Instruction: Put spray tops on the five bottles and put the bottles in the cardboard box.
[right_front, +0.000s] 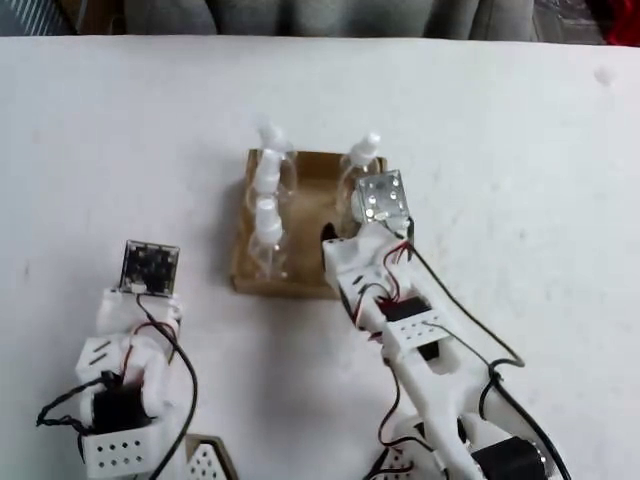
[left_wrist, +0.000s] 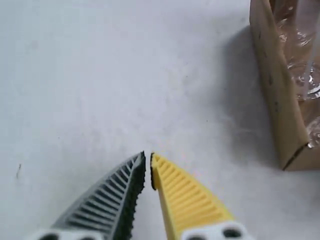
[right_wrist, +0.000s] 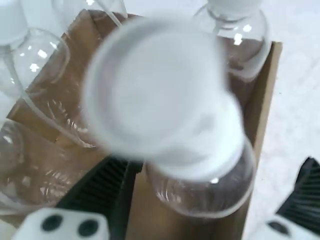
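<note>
The cardboard box (right_front: 243, 262) sits mid-table with clear bottles standing in it. Three capped bottles (right_front: 268, 200) fill its left side and another (right_front: 361, 163) stands at the far right. My right gripper (right_wrist: 215, 165) hangs over the box's near right corner, open, its black fingers (right_wrist: 102, 192) either side of a white-topped bottle (right_wrist: 200, 187), with a gap at the far finger. My left gripper (left_wrist: 148, 165) is shut and empty, low over bare table left of the box (left_wrist: 277, 100).
The left arm (right_front: 130, 330) rests at the near left, the right arm (right_front: 430, 360) stretches from the near right edge. A small cardboard piece (right_front: 205, 458) lies at the front edge. White table spreads around the box.
</note>
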